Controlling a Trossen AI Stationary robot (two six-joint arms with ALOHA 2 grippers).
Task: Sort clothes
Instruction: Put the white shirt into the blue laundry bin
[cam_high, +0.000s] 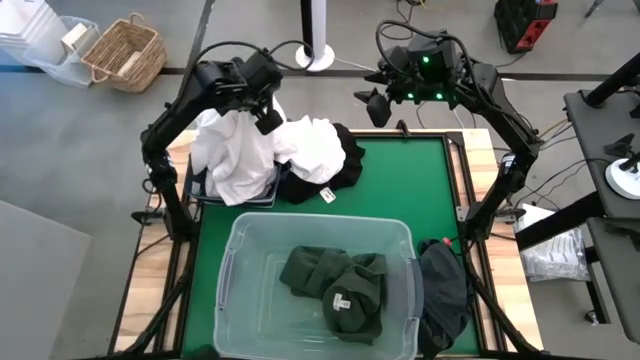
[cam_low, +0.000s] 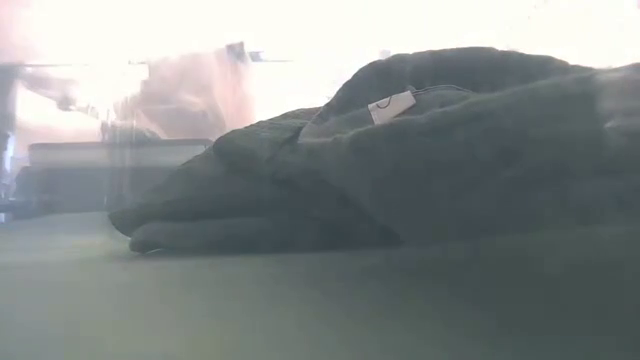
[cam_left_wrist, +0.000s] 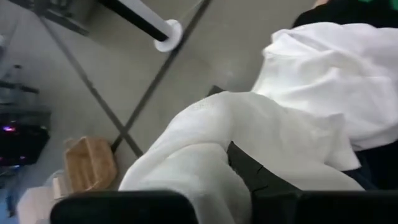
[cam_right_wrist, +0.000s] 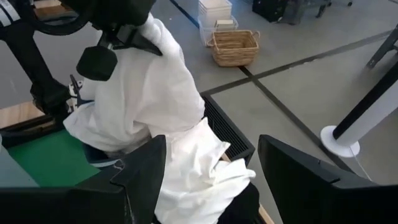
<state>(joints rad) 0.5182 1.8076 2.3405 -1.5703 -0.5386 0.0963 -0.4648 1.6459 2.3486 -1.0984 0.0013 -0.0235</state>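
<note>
L tool (cam_high: 268, 118) is clamped tight on a white garment (cam_high: 235, 150), held up off the pile; the cloth hangs straight down below the tool and drapes over the navy bin (cam_high: 200, 187) under it. More white cloth (cam_high: 310, 145) lies just beside the tool toward desk centre, on top of a black piece (cam_high: 345, 165) w/ a small tag (cam_high: 327, 195). R tool (cam_high: 378, 103) hovers off the far desk edge, well apart from the pile, fingers spread wide, nothing in them. Dark green clothes (cam_high: 340, 285) sit in the clear tub (cam_high: 235, 255) at the near side; another dark garment (cam_high: 445, 295) lies on the desk (cam_high: 420, 190) beside the tub. Handling, my read: light, limp, no stiffness, so it'll sag, stretch and trail when moved; likely to drag the neighbouring white piece if folds are tangled. Best hold is a bunched fold near the top, pinched deep, not a thin hem. Hard to see: L fingertips are buried in cloth in the wrist view, so can't tell if one layer or several are caught; can't tell where one white item ends and the next starts; bin contents hidden; low view shows only green cloth through the tub wall.
</note>
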